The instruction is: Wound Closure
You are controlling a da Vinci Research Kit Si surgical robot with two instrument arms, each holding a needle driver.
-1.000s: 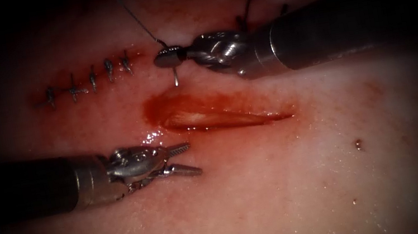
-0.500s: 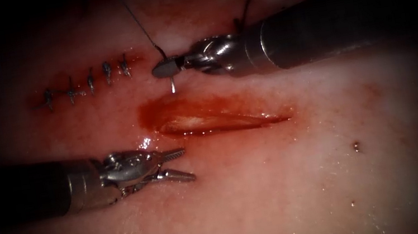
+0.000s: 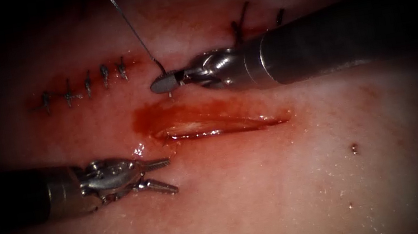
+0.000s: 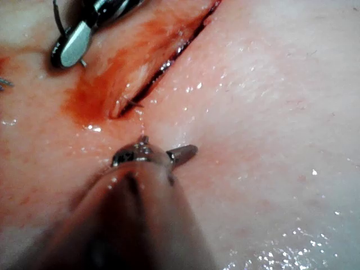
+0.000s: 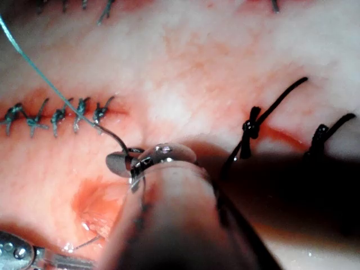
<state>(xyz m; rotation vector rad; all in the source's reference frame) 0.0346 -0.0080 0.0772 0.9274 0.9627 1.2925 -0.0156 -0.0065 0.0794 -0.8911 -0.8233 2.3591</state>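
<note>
Endoscope view, left to right: left tool (image 3: 161, 175) sits low on the tissue (image 3: 267, 192), below the left end of the open cut (image 3: 216, 126). Its fingers (image 3: 157, 164) are spread apart, holding nothing, tips just short of the cut's left end. Same in the left wrist view: left tool (image 4: 163, 154) with fingers parted, empty, just beside the near end of the cut (image 4: 152, 79).

Above and left of the cut: a row of five finished stitches (image 3: 84, 84) along a closed line, red fluid (image 3: 144, 119) pooled at the open cut's left end.

Middle: right tool (image 3: 164, 83) comes in from the right, above the cut, fingers clenched on the needle (image 3: 164, 77). The grip is near the thread end of the curve; the needle is driven into the tissue above the cut, little of its curve visible. Thread (image 3: 125, 20) runs from the needle up and left out of frame. Right wrist view confirms: right tool (image 5: 126, 164) clamped on the needle (image 5: 115, 138), thread (image 5: 45, 79) trailing off past the stitches (image 5: 56, 115).

Right: two dark knotted stitches (image 3: 241, 21) just above the right tool's shaft; in the right wrist view they (image 5: 250, 132) lie beside the shaft.
</note>
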